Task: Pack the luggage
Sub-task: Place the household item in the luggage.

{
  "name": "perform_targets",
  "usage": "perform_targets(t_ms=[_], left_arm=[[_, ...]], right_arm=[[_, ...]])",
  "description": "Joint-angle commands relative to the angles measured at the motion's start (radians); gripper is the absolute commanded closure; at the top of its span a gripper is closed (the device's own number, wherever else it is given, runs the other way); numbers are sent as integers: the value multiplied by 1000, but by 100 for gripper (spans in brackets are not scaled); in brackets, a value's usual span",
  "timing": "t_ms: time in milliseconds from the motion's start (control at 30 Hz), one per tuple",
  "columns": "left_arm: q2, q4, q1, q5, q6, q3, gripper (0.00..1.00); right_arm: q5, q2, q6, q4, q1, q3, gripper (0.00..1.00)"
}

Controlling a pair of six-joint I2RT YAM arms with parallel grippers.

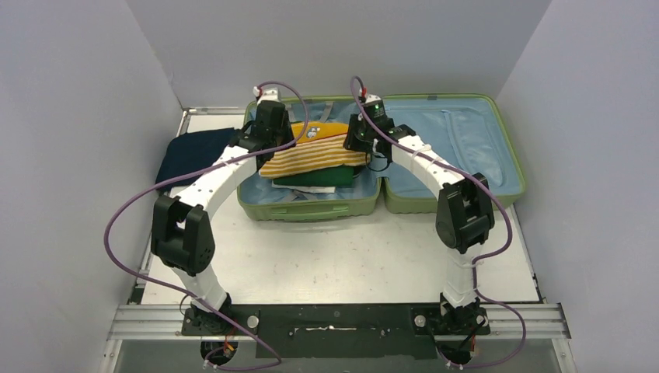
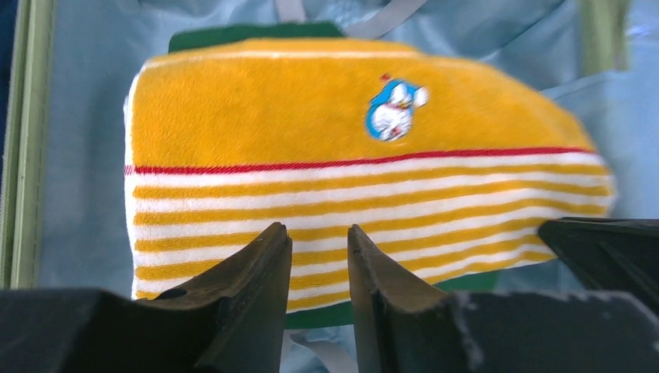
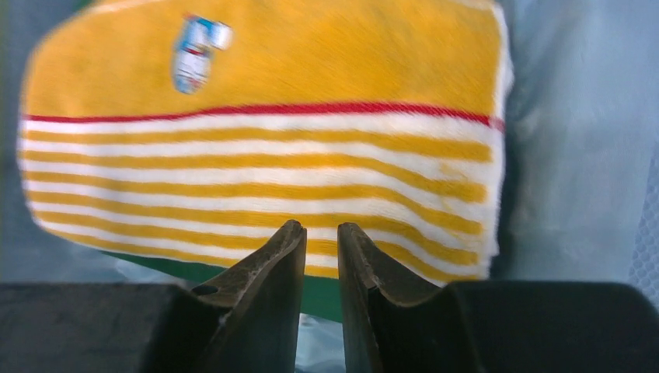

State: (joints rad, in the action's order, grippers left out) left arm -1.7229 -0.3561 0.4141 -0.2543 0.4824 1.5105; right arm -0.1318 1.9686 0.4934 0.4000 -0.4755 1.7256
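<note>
The luggage (image 1: 311, 210), a light-green hard-shell suitcase, lies open on the table. In its left half a yellow towel with white stripes (image 1: 315, 151) rests on a folded green garment (image 1: 315, 179). My left gripper (image 2: 319, 227) hovers over the towel's (image 2: 326, 132) left end. Its jaws stand a little apart with nothing between them. My right gripper (image 3: 319, 225) hangs over the towel's (image 3: 295, 70) right end, jaws narrowly parted and empty. Green cloth (image 3: 319, 291) shows under the towel's near edge.
A folded dark navy garment (image 1: 190, 154) lies on the table left of the luggage. The right half of the luggage shows only its light-blue lining (image 1: 458, 132). Grey walls close in the table on three sides.
</note>
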Motion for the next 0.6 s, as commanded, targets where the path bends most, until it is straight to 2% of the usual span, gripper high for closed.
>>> perform_targets(t_ms=[0, 167, 367, 567], left_arm=[[-56, 39, -31, 6, 20, -75, 71], [-116, 42, -53, 30, 33, -117, 72], [-126, 29, -93, 34, 28, -129, 72], [-56, 25, -112, 47, 17, -111, 57]], right_arm=[[-45, 10, 24, -78, 24, -95, 77], [-60, 30, 38, -96, 41, -149, 78], [-39, -57, 35, -122, 44, -107, 75], [-126, -71, 92, -267, 63, -42, 72]])
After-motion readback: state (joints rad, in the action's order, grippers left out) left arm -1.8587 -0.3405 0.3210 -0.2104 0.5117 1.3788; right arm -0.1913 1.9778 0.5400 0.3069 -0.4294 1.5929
